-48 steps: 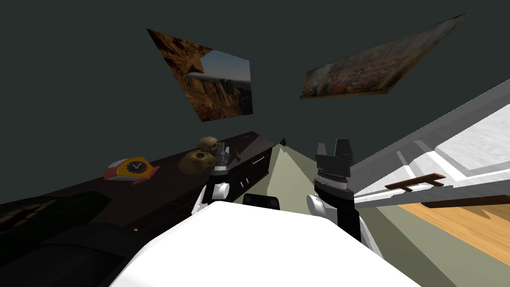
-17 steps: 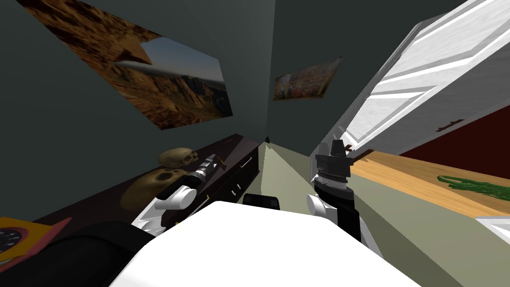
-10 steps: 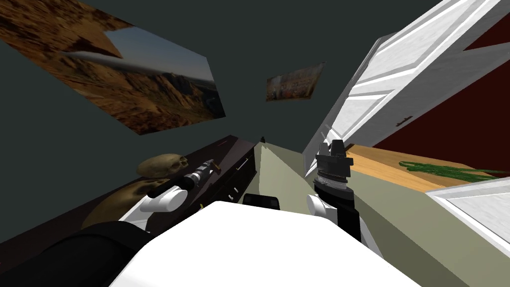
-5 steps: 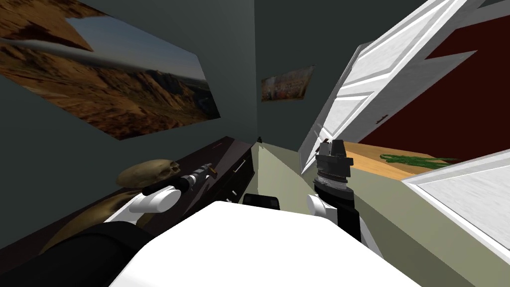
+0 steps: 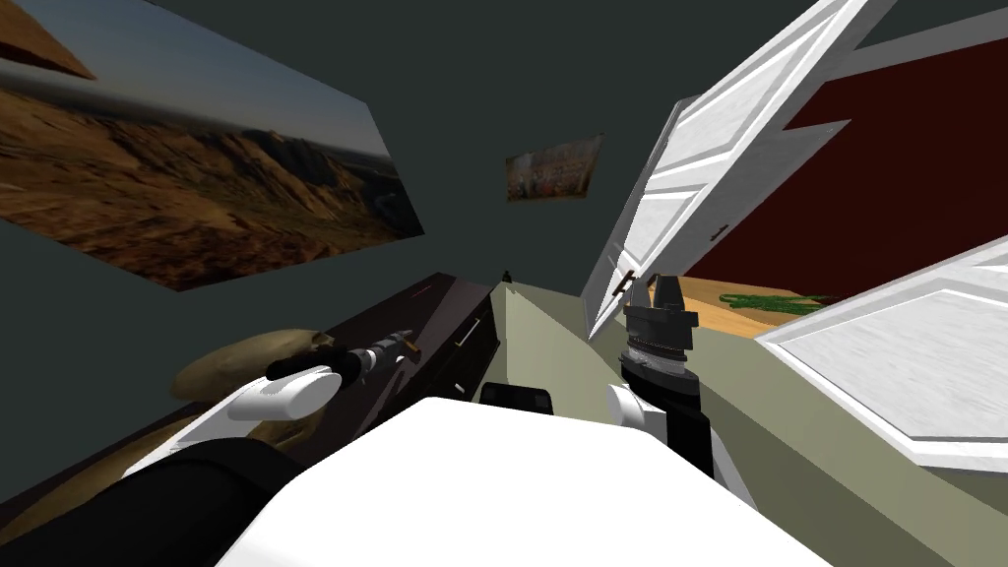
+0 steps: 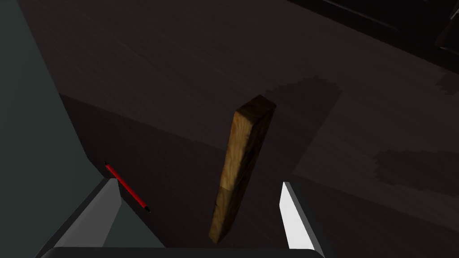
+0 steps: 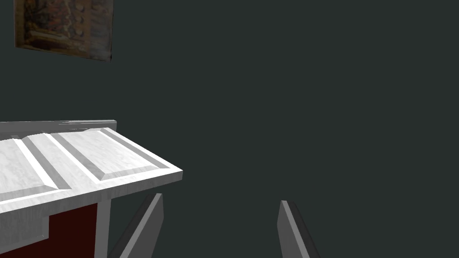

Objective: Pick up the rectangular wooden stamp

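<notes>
left wrist view: left gripper spread wide over the wooden stamp, standing upright on the dark cabinet top between the blades. might twist or skid away if pinched off-centre; could also snag the red pencil nearby. right gripper spread, idle.

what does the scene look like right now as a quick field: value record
target: wooden stamp, a long block standing on end on the dark cabinet top
left gripper: open, fingers either side of the stamp's near end, not touching it
right gripper: open, raised, holding nothing
nearby: red pencil close to one left finger; skull on the same cabinet
stage: stamp not yet gripped
</notes>
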Available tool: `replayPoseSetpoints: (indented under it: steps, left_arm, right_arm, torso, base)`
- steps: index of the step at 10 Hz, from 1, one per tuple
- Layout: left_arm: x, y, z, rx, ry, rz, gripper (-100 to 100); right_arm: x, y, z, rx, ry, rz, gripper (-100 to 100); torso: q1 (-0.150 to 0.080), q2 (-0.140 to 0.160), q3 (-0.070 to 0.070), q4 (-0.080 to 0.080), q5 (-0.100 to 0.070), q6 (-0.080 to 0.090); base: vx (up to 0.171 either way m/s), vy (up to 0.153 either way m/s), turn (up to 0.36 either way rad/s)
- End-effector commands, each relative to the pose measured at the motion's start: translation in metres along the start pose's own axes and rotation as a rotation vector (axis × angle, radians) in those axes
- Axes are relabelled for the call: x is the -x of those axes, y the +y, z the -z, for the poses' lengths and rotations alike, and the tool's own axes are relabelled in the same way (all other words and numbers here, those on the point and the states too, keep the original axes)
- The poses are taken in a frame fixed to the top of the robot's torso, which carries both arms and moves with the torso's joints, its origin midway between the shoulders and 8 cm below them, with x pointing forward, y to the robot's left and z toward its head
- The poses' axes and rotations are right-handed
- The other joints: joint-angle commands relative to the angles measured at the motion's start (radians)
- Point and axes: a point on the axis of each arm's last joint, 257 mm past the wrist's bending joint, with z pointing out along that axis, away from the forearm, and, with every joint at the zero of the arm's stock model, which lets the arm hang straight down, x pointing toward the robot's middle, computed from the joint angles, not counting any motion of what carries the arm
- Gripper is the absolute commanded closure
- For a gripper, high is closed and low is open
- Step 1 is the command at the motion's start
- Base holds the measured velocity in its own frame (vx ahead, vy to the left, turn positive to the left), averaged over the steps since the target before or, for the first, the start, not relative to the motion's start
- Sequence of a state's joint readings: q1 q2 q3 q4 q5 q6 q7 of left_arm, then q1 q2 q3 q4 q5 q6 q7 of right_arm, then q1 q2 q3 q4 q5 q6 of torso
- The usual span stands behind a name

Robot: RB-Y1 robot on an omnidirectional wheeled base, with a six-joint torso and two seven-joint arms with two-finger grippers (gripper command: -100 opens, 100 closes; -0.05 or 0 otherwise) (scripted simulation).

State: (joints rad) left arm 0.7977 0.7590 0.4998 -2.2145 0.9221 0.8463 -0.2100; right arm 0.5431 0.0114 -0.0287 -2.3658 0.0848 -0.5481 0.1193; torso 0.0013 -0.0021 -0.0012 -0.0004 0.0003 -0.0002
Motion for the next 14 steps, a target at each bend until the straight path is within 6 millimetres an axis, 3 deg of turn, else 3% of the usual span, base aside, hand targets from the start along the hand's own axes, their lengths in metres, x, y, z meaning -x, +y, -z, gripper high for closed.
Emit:
replayPoseSetpoints:
  steps: [1, 7, 14]
  left_arm:
    - [0.002, 0.01, 0.0, 0.044, 0.01, -0.002, -100]
    - [0.017, 0.048, 0.017, 0.218, 0.049, -0.013, -100]
    - [0.033, 0.108, 0.051, 0.488, 0.122, 0.003, -100]
  right_arm:
    - [0.0, 0.0, 0.0, 0.0, 0.0, 0.0, 0]
    - [0.0, 0.0, 0.0, 0.0, 0.0, 0.0, 0]
    - [0.0, 0.0, 0.0, 0.0, 0.0, 0.0, 0]
  torso:
    - [0.0, 0.0, 0.0, 0.0, 0.0, 0.0]
    - [0.0, 0.0, 0.0, 0.0, 0.0, 0.0]
    - [0.0, -0.001, 0.0, 0.0, 0.0, -0.001]
  base:
    - [0.019, 0.02, -0.085]
    - [0.022, 0.016, -0.126]
    - [0.031, 0.026, -0.144]
